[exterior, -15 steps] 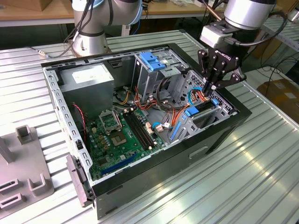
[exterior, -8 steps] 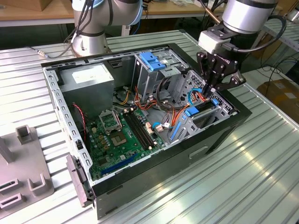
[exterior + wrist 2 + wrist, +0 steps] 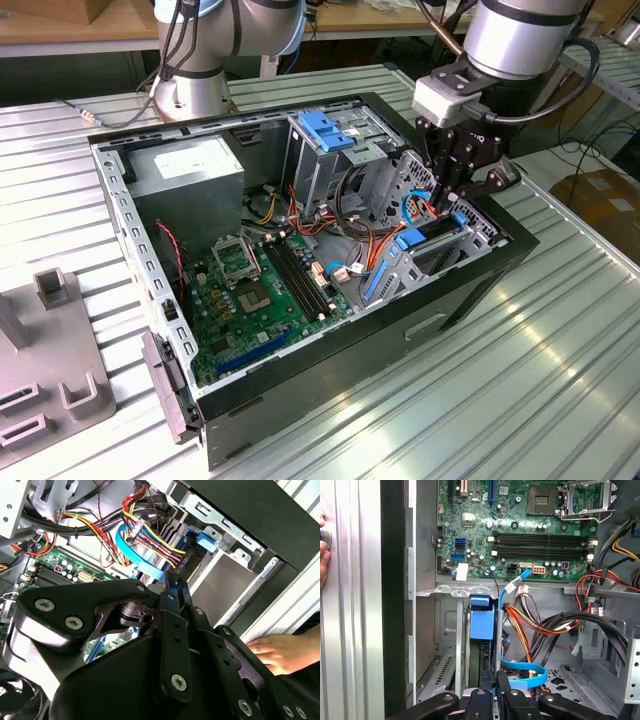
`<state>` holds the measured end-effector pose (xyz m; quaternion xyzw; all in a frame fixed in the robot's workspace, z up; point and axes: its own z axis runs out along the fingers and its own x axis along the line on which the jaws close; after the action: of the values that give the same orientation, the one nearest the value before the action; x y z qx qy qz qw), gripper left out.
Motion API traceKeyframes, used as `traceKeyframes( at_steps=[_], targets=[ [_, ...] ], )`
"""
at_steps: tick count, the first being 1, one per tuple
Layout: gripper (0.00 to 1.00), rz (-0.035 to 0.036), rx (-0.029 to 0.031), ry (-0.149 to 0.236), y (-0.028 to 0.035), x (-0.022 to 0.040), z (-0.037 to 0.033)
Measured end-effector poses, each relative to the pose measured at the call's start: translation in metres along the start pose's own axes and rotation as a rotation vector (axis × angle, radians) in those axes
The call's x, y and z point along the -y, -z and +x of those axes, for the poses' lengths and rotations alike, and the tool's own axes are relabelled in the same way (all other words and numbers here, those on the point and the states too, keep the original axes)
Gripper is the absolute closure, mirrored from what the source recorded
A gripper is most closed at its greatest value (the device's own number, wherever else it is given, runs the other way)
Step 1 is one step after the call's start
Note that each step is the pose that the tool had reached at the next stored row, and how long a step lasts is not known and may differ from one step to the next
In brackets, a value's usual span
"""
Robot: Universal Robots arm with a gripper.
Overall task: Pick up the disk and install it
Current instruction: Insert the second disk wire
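Observation:
The disk (image 3: 428, 244) sits on edge in the drive bay at the open computer case's corner on the exterior view's right. Its blue frame (image 3: 482, 620) shows in the first wrist view and its grey face (image 3: 225, 580) in the second wrist view. My gripper (image 3: 450, 205) hangs straight down over that bay. The fingertips (image 3: 172, 582) are nearly closed, right at the disk's upper edge beside a blue flat cable (image 3: 522, 672). Whether they touch the disk is hidden.
The case (image 3: 480, 290) lies open on a ribbed metal table, with the motherboard (image 3: 260, 290), a power supply box (image 3: 190, 170) and a tall cage with a blue latch (image 3: 325, 130). Bundled wires (image 3: 545, 622) crowd the bay. A person's hand (image 3: 280, 652) rests outside the case wall.

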<state>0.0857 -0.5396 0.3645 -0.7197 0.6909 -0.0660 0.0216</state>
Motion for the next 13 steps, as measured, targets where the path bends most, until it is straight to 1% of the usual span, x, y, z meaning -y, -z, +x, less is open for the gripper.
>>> traceKeyframes(
  at_steps=[1,3,4,6,8,10,13],
  targets=[
    [0.84,0.0064,0.0002,0.0,0.0001,-0.0023,0.0],
    [0.84,0.0215,-0.0003,-0.001,0.0003,-0.0074,0.0003],
    [0.84,0.0333,-0.0006,-0.002,0.0001,-0.0094,0.0004],
    [0.84,0.0538,-0.0017,-0.003,-0.001,-0.0104,0.0002],
    [0.84,0.07,-0.002,-0.004,-0.002,-0.0114,0.0003],
    [0.84,0.0761,-0.0016,-0.005,-0.0023,-0.0139,0.0002],
    [0.84,0.0786,-0.001,-0.005,-0.0031,-0.0167,0.0003]
  ],
)
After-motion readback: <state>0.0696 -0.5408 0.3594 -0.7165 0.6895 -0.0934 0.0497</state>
